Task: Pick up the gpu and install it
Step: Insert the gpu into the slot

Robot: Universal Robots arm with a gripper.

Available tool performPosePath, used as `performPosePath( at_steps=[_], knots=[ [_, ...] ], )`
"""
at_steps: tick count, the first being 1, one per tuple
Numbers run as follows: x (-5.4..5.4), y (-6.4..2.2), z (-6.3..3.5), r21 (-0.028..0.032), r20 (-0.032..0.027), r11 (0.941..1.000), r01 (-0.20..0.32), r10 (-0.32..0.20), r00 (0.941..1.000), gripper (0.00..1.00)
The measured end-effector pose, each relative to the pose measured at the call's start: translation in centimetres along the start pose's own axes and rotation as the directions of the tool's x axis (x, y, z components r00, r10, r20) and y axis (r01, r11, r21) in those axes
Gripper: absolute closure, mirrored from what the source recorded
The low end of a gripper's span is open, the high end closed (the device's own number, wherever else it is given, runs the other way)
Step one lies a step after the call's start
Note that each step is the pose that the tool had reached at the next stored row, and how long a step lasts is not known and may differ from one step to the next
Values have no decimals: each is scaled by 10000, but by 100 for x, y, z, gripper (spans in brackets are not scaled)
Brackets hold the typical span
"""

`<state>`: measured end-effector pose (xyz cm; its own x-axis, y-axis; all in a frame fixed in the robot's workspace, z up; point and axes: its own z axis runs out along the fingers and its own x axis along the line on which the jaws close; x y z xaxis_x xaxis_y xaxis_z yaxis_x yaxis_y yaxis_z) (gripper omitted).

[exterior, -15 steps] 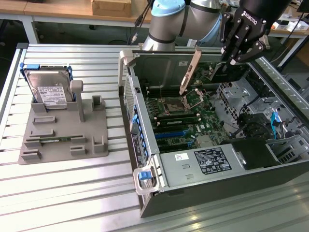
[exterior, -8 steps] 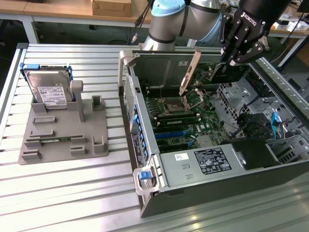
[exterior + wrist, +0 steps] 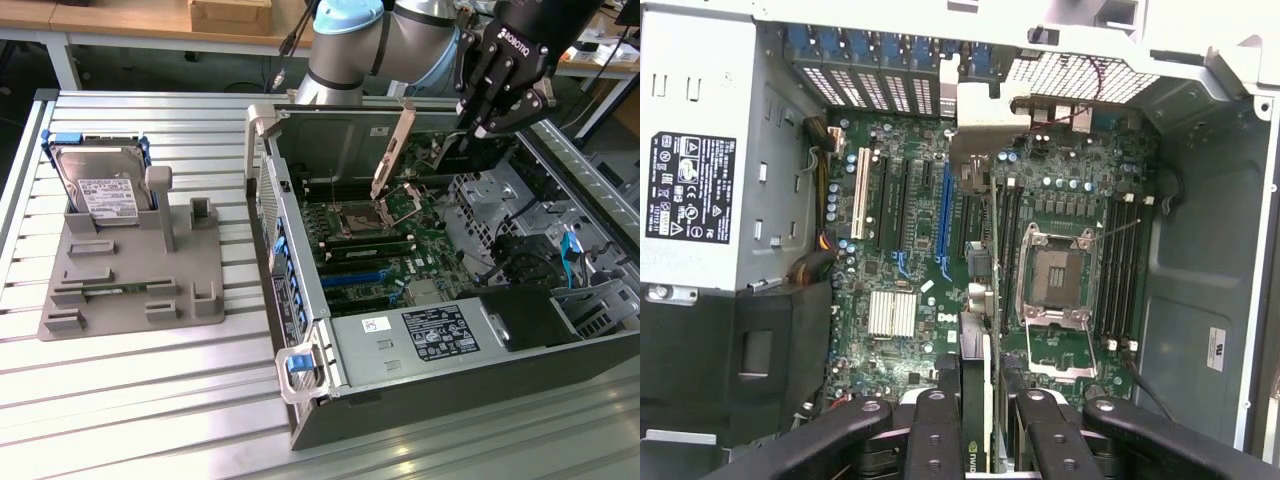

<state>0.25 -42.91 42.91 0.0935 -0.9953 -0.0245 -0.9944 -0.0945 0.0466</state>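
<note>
My gripper (image 3: 478, 122) hangs over the open computer case (image 3: 300, 300), shut on the gpu. The gpu's beige metal end bracket (image 3: 392, 150) slants down above the motherboard (image 3: 400, 250), clear of the slots. In the wrist view the gpu (image 3: 991, 300) shows edge-on as a thin green strip between my black fingers (image 3: 936, 430), running out over the board to its bracket (image 3: 975, 110) near the case's rear wall. My gripper (image 3: 987, 440) clamps its near end. The card hovers between the blue slot (image 3: 940, 210) and the CPU socket (image 3: 1055, 275).
A silver hard drive (image 3: 97, 188) stands in a grey fixture tray (image 3: 130, 270) at the exterior view's left, on a slatted metal table (image 3: 150, 400). Inside the case are the power supply (image 3: 440, 335), black drive cages (image 3: 530, 260) and cables.
</note>
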Motion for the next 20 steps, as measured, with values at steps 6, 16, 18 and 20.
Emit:
performPosePath(
  at_steps=[6,16,18,20],
  knots=[
    [0,-1,14,0,-1,10000,0,0,10000,74],
    [1,-2,40,1,0,10000,0,0,10000,74],
    [1,-2,45,0,-1,10000,0,0,10000,74],
    [1,-2,50,0,-1,10000,0,0,10000,74]
  ],
)
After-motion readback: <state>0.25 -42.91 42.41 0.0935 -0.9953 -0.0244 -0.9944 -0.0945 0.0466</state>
